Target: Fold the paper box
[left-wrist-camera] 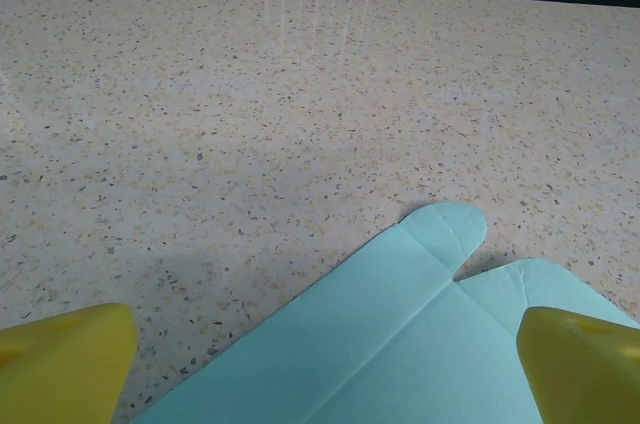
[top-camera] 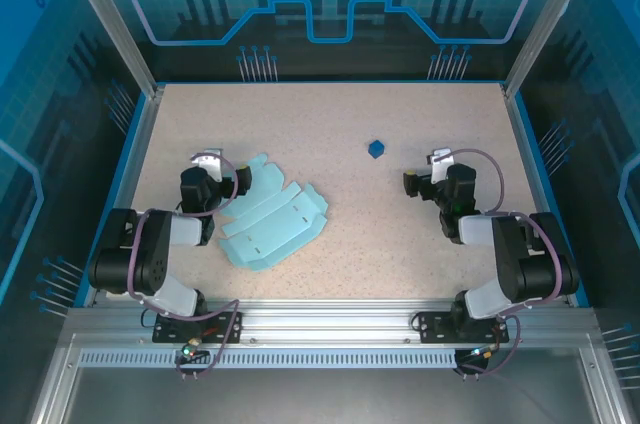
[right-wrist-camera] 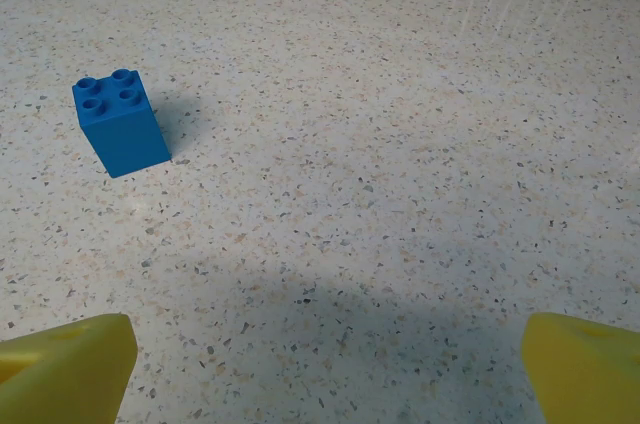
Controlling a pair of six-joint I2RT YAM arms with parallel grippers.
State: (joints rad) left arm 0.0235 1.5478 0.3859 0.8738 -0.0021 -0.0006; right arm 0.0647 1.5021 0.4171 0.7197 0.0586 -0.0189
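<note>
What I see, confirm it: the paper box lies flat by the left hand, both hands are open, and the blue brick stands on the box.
One error: the blue brick stands on the table, apart from the paper box, as the top external view shows. The box lies flat by the left hand, which is open, as is the right hand.

The box (top-camera: 272,226) is thin matt card, smooth with sharp creases, the table (top-camera: 400,244) a smooth speckled stone-like top with slight sheen, the brick (right-wrist-camera: 120,122) smooth plastic, the rail (top-camera: 330,329) bare metal.
</note>
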